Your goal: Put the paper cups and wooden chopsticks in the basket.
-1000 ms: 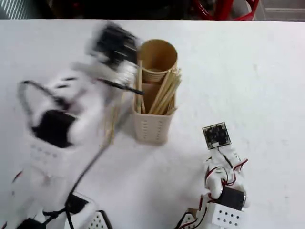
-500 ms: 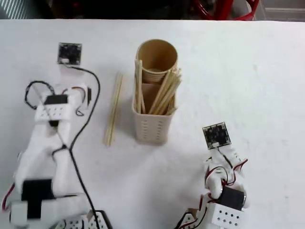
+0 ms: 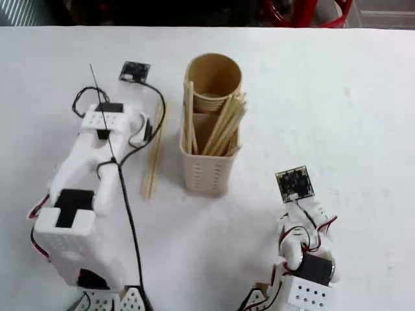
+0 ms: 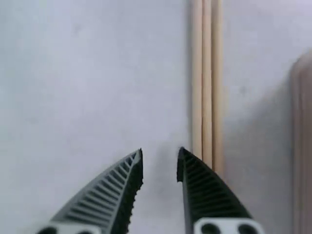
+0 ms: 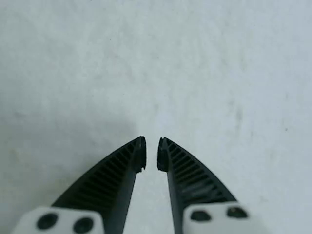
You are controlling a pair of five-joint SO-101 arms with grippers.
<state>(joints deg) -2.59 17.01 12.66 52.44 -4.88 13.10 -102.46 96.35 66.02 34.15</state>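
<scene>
The basket (image 3: 206, 172) stands about in the middle of the worktop (image 3: 337, 97) and has two compartments. The far compartment holds a stack of cups (image 3: 214, 78), nested one in the other with the open side up. In the near compartment stands a bundle of chopsticks (image 3: 227, 123). They lean toward the far side, and their upper ends rest against the cups. A few of them stand almost upright along the left wall of the basket.

The loose chopsticks (image 3: 153, 155) lie flat on the worktop just to the left of the basket, close together and parallel, not touching it.

The left hand (image 4: 160, 163) hangs over the worktop beside the loose chopsticks (image 4: 207, 73). It is open and grips nothing, and one finger (image 4: 200, 190) is right next to them.

The right hand (image 5: 151, 155) is above bare worktop near the front edge, to the right of the basket. It is almost closed, with a thin gap between the tips, and it grips nothing.
</scene>
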